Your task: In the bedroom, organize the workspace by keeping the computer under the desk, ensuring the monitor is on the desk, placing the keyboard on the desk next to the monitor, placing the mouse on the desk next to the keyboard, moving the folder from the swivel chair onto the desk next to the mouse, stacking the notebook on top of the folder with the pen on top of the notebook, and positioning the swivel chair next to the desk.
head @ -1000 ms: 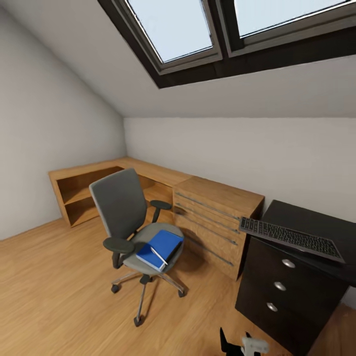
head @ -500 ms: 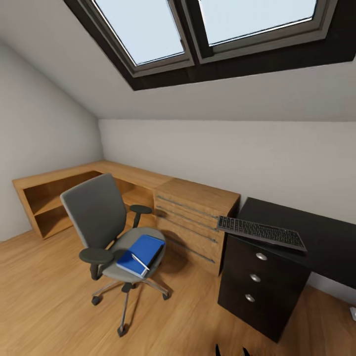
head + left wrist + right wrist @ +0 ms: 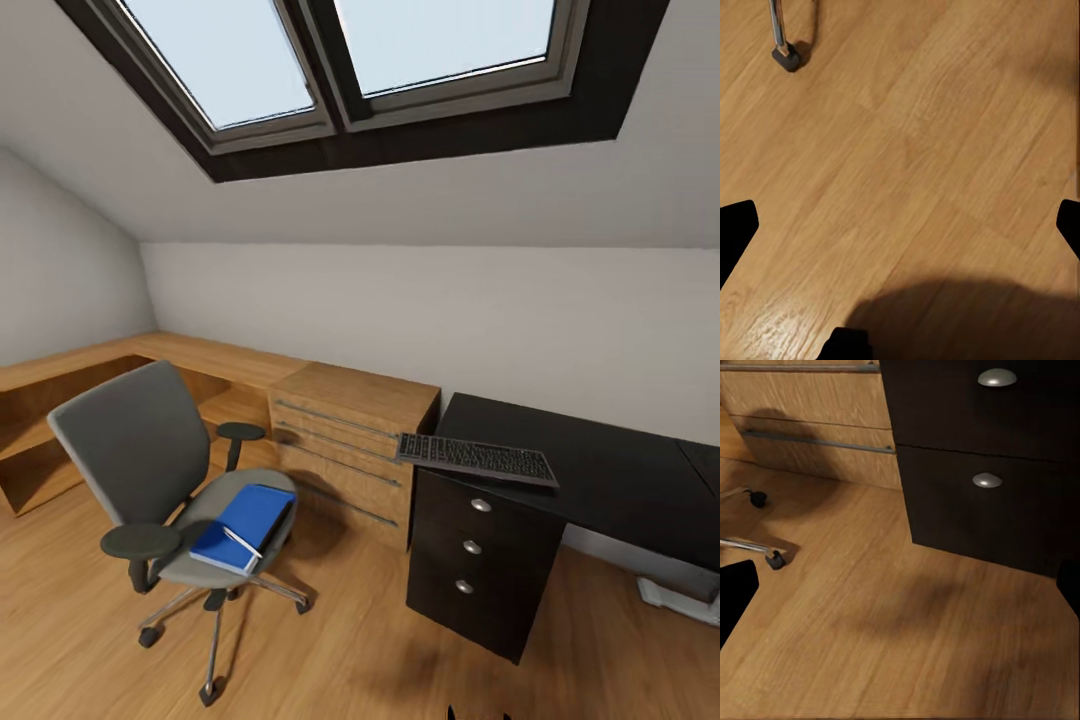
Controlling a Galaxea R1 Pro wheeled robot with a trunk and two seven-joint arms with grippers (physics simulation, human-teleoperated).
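Two end effectors, left [image 3: 900,225] and right [image 3: 900,577], gape wide and empty over floor. Folder [image 3: 243,520] and pen [image 3: 243,543] rest on chair [image 3: 160,470]; keyboard [image 3: 477,460] overhangs the worktop [image 3: 600,470] front edge. I judge a bump could topple it.

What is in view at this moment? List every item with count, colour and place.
desk: 1, black, right, against the wall
keyboard: 1, black, on the desk's left end, overhanging the drawers
swivel chair: 1, grey, left, on the floor
folder: 1, blue, on the chair seat
pen: 1, white, on the folder
wooden chest: 1, light wood, left of the desk
skylight windows: 2, dark-framed, overhead
left fingers: black, spread apart, over the floor
right fingers: black, spread apart, near the drawers
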